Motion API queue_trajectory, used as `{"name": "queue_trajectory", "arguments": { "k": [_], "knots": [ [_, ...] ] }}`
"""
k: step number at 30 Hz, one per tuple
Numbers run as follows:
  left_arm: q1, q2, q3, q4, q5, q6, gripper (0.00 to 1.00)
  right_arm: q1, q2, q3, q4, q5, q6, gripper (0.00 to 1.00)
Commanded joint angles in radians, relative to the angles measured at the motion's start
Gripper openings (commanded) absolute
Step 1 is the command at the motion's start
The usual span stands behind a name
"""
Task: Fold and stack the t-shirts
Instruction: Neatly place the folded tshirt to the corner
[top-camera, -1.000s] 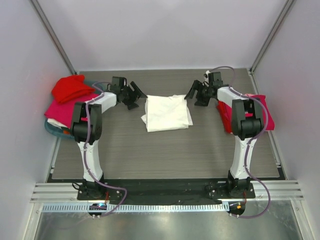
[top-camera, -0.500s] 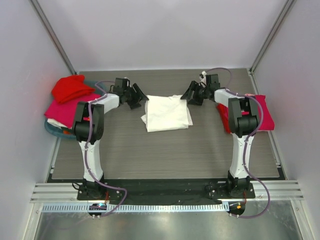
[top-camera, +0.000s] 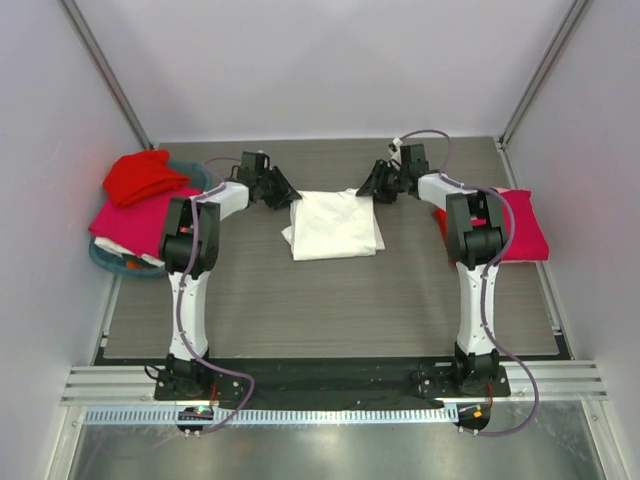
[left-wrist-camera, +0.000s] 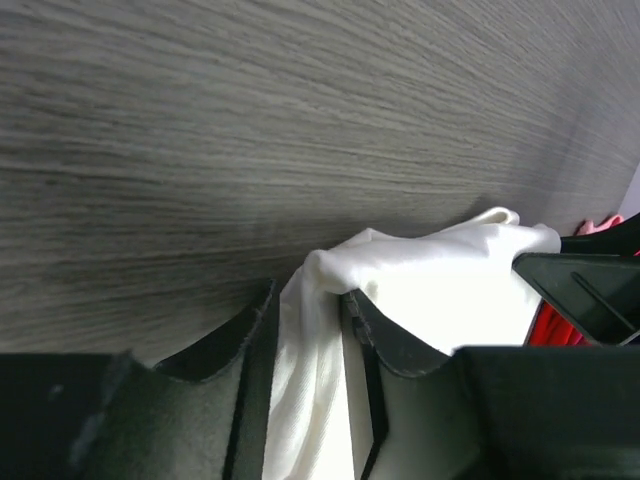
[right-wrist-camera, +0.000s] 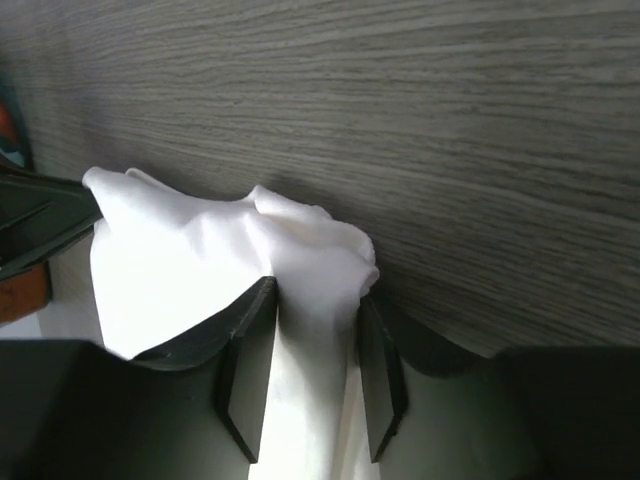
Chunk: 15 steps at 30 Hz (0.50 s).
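Left hand (left-wrist-camera: 308, 292): on my remote feed its two fingers are drawn close together, pinching a fold of the white t-shirt (top-camera: 333, 225) at the shirt's far left corner. Cloth fills the narrow gap between them.
Right hand (right-wrist-camera: 316, 292): I see the same narrow grip at the far right corner, with a bunched ridge of white fabric rising between its fingers.
Shirt and hands: the white t-shirt lies partly folded at the middle of the worktop (top-camera: 330, 300), between the two hands. Its far edge meets both of them, and its body spreads toward the arm bases.
Arms: I have both reaching to the far side of the worktop, wrists turned inward toward each other.
Red t-shirt (top-camera: 140, 175): heaped on the teal basket (top-camera: 103, 257) at the left edge, well apart from the hands.
Left pink t-shirt (top-camera: 118, 215): under the red one in that basket.
Right pink t-shirt (top-camera: 522, 228): flat at the right edge, beside the right arm.
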Motion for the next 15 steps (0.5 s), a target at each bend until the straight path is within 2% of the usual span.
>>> {"name": "queue_trajectory", "arguments": {
  "k": [1, 3, 5, 6, 7, 8, 15],
  "knots": [
    [-0.014, 0.032, 0.046, 0.002, -0.027, -0.001, 0.32, 0.020, 0.046, 0.041, -0.037, 0.050, -0.014, 0.42],
    [-0.027, 0.040, 0.061, 0.000, -0.033, -0.004, 0.25, 0.023, 0.057, 0.062, -0.038, 0.046, -0.006, 0.35],
    [-0.033, 0.045, 0.076, 0.005, -0.039, -0.011, 0.14, 0.023, 0.055, 0.076, -0.040, 0.039, 0.003, 0.24],
    [-0.039, 0.045, 0.078, 0.013, -0.038, -0.013, 0.02, 0.023, 0.043, 0.087, -0.040, 0.040, 0.006, 0.20],
    [-0.041, 0.042, 0.079, 0.026, -0.036, -0.016, 0.00, 0.023, 0.035, 0.090, -0.041, 0.042, 0.006, 0.06],
    [-0.041, 0.026, 0.072, 0.033, -0.039, -0.017, 0.00, 0.023, 0.023, 0.090, -0.043, 0.048, 0.010, 0.01],
    [-0.057, -0.150, -0.066, 0.103, -0.021, -0.024, 0.00, 0.011, -0.181, -0.023, -0.041, 0.079, -0.002, 0.01]
  ]
}}
